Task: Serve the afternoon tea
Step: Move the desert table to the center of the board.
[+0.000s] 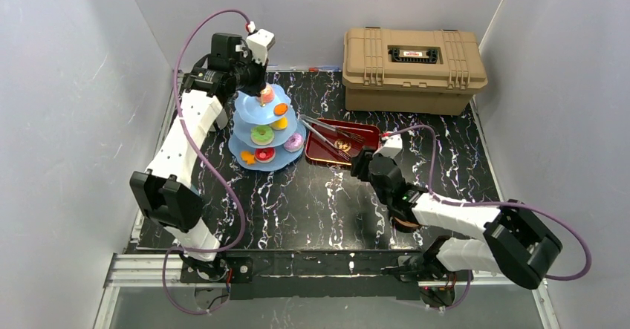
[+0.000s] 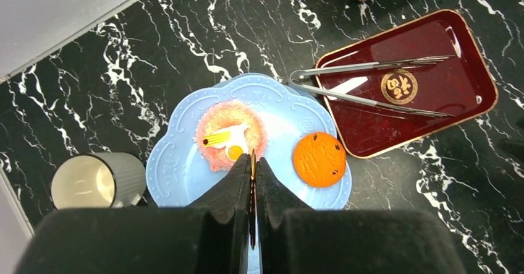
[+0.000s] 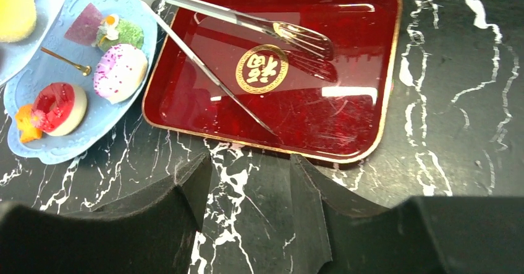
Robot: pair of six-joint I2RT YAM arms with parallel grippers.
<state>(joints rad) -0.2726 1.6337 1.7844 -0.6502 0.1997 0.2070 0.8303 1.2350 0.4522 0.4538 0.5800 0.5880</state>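
Observation:
The light blue three-tier stand (image 1: 239, 151) stands at the back left with small toy cakes and donuts on its tiers. My left gripper (image 1: 261, 85) is right above it, shut (image 2: 253, 161) on a thin gold handle that rises from the top tier (image 2: 179, 156). A pink cake (image 2: 230, 133) and an orange cookie (image 2: 319, 158) lie below. A silvery-beige cup (image 2: 92, 180) stands left of the stand. My right gripper (image 1: 359, 164) is open and empty (image 3: 250, 162) over the table, just in front of the red tray. A brown saucer (image 1: 407, 225) shows under the right arm.
The dark red tray (image 1: 356, 132) with metal tongs (image 1: 327, 132) lies right of the stand; it also shows in the right wrist view (image 3: 346, 119). A tan plastic case (image 1: 412, 69) stands at the back right. Grey walls close in the table.

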